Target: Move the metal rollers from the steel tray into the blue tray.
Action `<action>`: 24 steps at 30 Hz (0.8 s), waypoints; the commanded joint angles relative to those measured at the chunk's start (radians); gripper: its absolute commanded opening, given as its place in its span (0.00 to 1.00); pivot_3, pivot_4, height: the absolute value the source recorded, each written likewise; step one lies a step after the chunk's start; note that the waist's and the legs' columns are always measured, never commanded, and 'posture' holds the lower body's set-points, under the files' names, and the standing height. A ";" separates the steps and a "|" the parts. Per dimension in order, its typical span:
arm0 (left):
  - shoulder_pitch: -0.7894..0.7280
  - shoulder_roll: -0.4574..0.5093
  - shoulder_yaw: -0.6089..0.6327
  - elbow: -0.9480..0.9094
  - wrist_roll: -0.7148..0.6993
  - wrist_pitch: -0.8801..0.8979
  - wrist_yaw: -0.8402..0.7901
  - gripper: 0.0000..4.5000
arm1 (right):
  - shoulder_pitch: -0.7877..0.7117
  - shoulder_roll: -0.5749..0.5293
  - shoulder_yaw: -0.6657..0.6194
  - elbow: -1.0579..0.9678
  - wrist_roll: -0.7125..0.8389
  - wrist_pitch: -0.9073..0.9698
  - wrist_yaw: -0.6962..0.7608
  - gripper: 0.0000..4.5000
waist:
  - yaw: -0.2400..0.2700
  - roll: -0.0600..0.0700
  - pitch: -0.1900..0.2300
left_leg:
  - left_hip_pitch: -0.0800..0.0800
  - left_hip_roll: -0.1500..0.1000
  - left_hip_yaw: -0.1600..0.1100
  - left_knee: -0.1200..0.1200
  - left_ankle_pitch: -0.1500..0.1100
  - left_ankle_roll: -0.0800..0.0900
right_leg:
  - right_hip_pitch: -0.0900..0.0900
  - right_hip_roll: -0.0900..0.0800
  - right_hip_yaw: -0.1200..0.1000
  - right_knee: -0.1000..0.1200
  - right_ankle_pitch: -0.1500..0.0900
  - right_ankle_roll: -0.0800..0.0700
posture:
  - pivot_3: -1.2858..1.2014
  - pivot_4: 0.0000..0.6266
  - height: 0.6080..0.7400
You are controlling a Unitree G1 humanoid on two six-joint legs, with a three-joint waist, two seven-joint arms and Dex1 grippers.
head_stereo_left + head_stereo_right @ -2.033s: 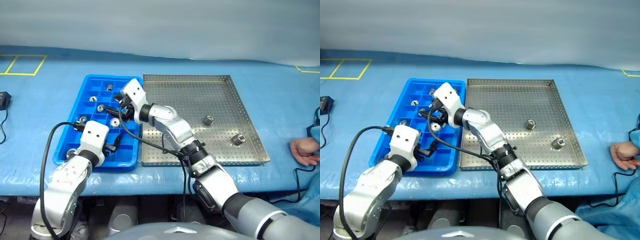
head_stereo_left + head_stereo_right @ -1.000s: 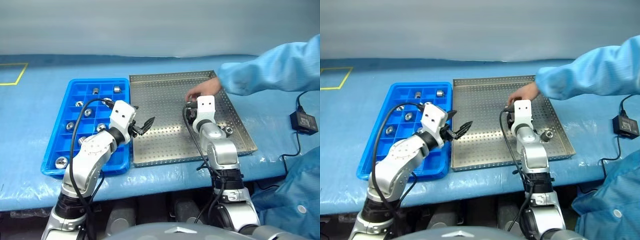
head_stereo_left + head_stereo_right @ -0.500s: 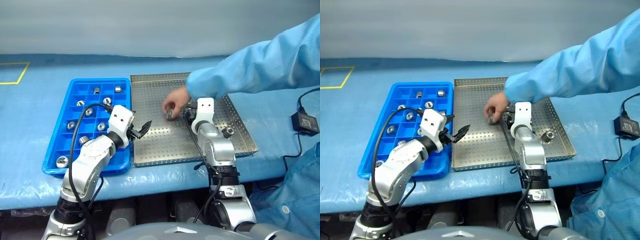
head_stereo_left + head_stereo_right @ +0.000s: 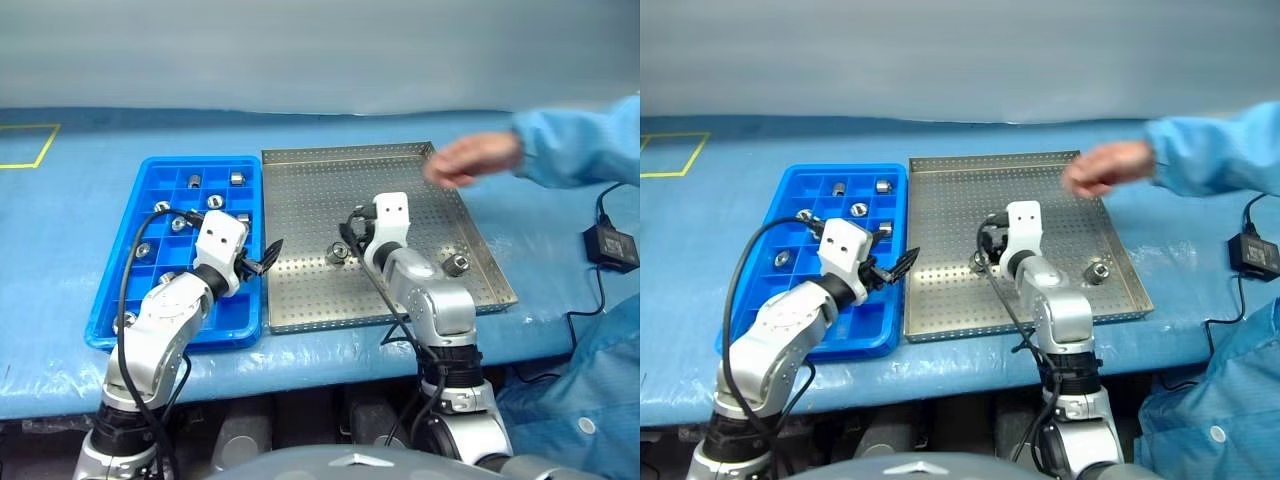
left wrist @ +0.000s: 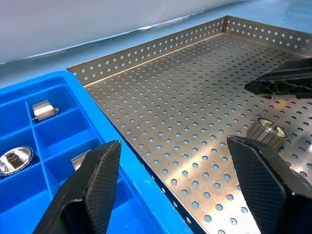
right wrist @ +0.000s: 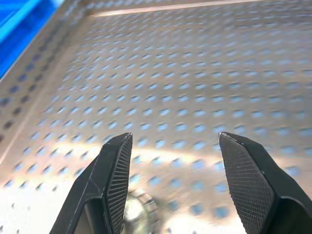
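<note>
Under right pincer (image 6: 170, 180): roller (image 6: 139, 210) blurred, cut off.

A blue-covered table (image 4: 330, 125) spans the frame. On it, mid-frame, the blue tray (image 4: 110, 300) sits left beside the steel tray (image 4: 300, 190). A black adapter (image 4: 610, 246) lies at right.

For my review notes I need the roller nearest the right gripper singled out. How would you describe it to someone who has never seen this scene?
Find the steel tray, to the right of the blue tray. Near its middle lies a metal roller, a short shiny cylinder just in front of the open right gripper. The other roller on the steel tray lies apart by the right rim, and the rest sit in blue compartments.
</note>
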 commanded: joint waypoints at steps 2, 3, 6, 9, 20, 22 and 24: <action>-0.008 0.006 0.010 -0.045 0.003 -0.005 0.003 0.84 | 0.015 -0.003 0.024 0.011 0.003 -0.005 0.010 0.66 | 0.001 0.000 0.000 | 0.000 0.000 0.000 0.000 0.000 0.000 | 0.000 0.000 0.000 0.000 0.000 0.000 | 0.54 0.24 1.00; -0.007 0.006 0.010 -0.046 0.002 -0.004 0.004 0.84 | 0.016 -0.001 0.020 0.018 0.008 -0.003 0.010 0.66 | 0.002 0.000 0.000 | 0.000 0.000 0.000 0.001 0.000 0.000 | 0.000 0.000 0.000 0.000 0.000 0.000 | 0.54 0.24 1.00; 0.002 0.010 0.011 -0.053 0.002 -0.002 0.006 0.84 | 0.021 -0.011 0.029 0.031 0.010 0.004 0.019 0.66 | 0.001 0.000 0.000 | 0.000 0.000 0.000 0.002 0.000 0.000 | 0.001 0.000 0.000 0.000 -0.002 -0.004 | 0.54 0.24 1.00; 0.010 0.011 0.021 -0.058 0.000 -0.002 0.008 0.84 | 0.025 -0.014 0.029 0.032 0.005 0.018 0.007 0.53 | 0.001 0.000 0.000 | 0.000 0.000 0.000 0.001 0.000 0.000 | 0.001 0.000 0.000 0.000 -0.002 -0.004 | 0.54 0.24 1.00; 0.063 0.061 0.092 -0.130 0.002 0.078 0.031 0.84 | -0.008 -0.025 0.056 -0.043 0.033 0.009 0.053 0.42 | 0.002 0.000 0.000 | 0.000 0.000 0.000 0.001 0.000 0.000 | 0.000 0.001 0.000 0.000 -0.002 -0.004 | 0.56 0.24 1.00; 0.083 0.082 0.121 -0.174 0.015 0.114 0.050 0.84 | -0.029 -0.032 0.079 -0.074 0.062 0.018 0.105 0.42 | 0.003 0.000 0.000 | 0.000 0.000 0.000 0.000 0.000 0.000 | 0.000 0.000 0.000 0.000 -0.002 -0.004 | 0.56 0.24 1.00; 0.111 0.095 0.177 -0.247 0.019 0.164 0.075 0.84 | -0.063 -0.043 0.139 -0.122 0.116 0.031 0.204 0.42 | 0.001 0.000 0.000 | 0.001 0.000 0.000 0.000 0.000 0.000 | 0.000 0.000 0.000 0.000 -0.002 -0.004 | 0.57 0.24 1.00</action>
